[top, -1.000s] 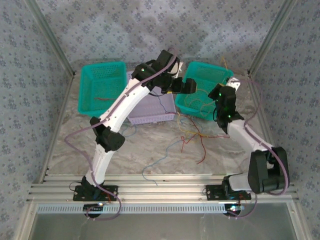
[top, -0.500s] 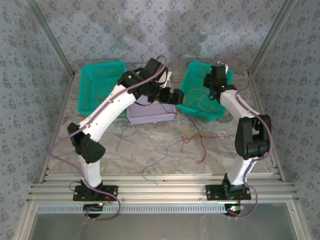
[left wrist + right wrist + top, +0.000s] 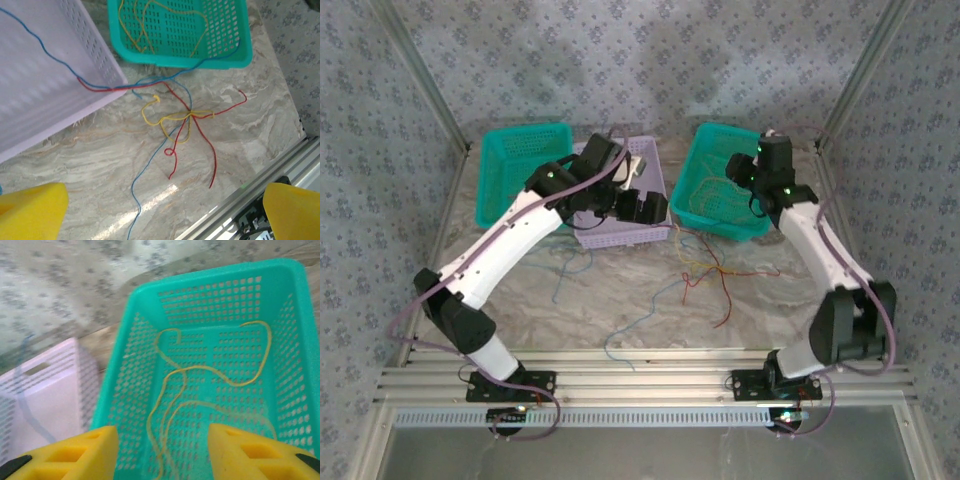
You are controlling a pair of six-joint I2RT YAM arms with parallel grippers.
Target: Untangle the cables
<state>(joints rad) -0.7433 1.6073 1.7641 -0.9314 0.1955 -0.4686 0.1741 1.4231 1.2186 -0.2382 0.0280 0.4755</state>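
The cables lie tangled on the marble table, just in front of the gap between the lilac basket and the right green basket. Red, blue and yellow strands fan out from one knot: the red ends point toward the near edge, a long blue strand trails toward the near left, and a red and blue pair runs to the lilac basket's corner, the blue one crossing its inside. Loose yellow wires curl lengthwise on the floor of the right green basket. The left gripper hangs over the lilac basket's front right corner, fingers spread wide and empty. The right gripper hovers over the right green basket, also spread and empty
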